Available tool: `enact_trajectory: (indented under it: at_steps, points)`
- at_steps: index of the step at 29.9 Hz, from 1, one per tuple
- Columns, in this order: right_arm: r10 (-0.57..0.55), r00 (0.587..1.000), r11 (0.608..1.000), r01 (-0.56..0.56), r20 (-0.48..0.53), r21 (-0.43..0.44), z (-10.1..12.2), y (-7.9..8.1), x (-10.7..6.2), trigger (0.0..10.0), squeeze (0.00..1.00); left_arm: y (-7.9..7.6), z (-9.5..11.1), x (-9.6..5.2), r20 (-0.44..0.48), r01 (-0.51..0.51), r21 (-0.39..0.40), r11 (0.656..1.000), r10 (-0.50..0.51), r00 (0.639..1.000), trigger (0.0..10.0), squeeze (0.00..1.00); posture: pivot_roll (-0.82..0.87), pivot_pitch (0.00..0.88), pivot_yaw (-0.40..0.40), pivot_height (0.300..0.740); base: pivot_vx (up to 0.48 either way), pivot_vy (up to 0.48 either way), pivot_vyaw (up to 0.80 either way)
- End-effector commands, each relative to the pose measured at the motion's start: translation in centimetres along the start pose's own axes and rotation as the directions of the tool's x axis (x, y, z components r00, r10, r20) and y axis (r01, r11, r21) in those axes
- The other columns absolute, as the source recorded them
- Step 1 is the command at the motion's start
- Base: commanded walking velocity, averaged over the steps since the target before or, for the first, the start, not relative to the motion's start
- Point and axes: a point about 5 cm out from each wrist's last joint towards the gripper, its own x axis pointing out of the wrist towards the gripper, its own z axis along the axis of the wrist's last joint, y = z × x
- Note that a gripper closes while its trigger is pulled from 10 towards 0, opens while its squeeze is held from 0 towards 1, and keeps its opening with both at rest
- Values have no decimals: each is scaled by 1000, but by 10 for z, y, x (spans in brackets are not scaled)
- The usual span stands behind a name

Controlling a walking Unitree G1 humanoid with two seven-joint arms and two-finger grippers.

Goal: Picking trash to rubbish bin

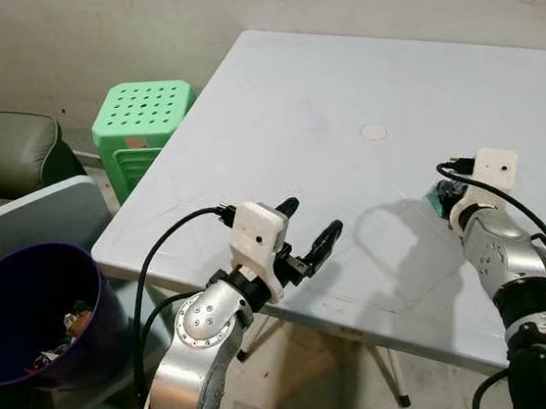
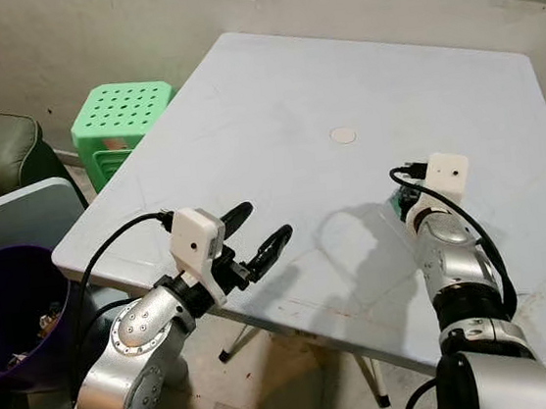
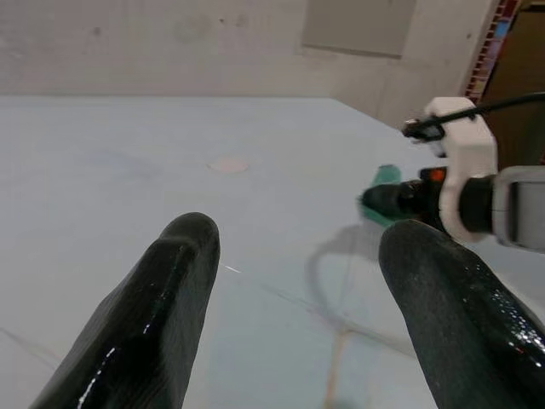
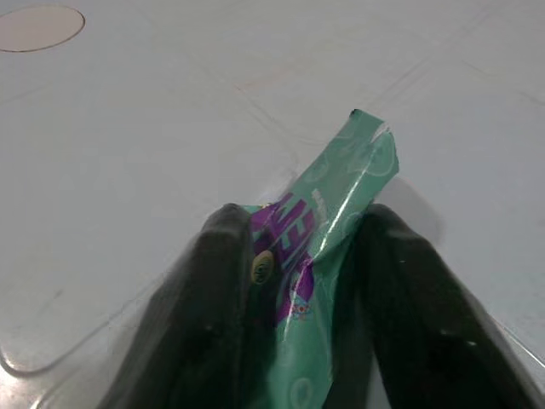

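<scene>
A green snack wrapper (image 4: pixel 319 247) with purple print lies on the pale blue table (image 1: pixel 321 110), and my right gripper (image 4: pixel 302 256) is shut on it, one finger on each side. From the head, the wrapper (image 1: pixel 434 198) peeks out just past the right wrist near the table's right front. My left gripper (image 1: pixel 308 230) hovers open over the table's front edge with nothing between its fingers (image 3: pixel 170 290). The purple rubbish bin (image 1: pixel 8 304) stands on a grey-blue chair at the lower left, with some trash inside.
A green plastic stool (image 1: pixel 140 121) stands left of the table by the wall. A dark sofa (image 1: pixel 1 152) and the chair's grey-blue back (image 1: pixel 28 218) sit behind the bin. A small round mark (image 1: pixel 373 132) is on the tabletop.
</scene>
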Motion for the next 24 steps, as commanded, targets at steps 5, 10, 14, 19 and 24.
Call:
enact_trajectory:
  at_steps: [5,10,14,19,24]
  points:
    - [-14,1000,1000,14,-17,4,-10,-2,-4,0,0,4,-1,3,9,-28,30,999,27,1000,10000,0,-50,120,-38,740,0,0,0]
    - [31,999,999,-30,38,-35,-7,8,-10,0,0,12,1,4,25,-75,32,997,74,997,10000,0,-47,106,-40,740,0,0,0]
    - [90,988,993,-79,129,-85,-2,16,-20,0,0,26,1,4,29,-162,29,986,161,987,10000,0,-44,93,-38,740,0,0,0]
    - [144,967,986,-121,212,-119,-1,23,-36,0,0,43,-2,1,22,-270,28,962,269,963,10000,0,-46,74,-29,740,0,0,0]
    - [203,932,977,-173,299,-124,0,28,-60,0,0,55,-8,-1,1,-349,37,936,349,937,10000,0,-55,57,-14,740,0,0,0]
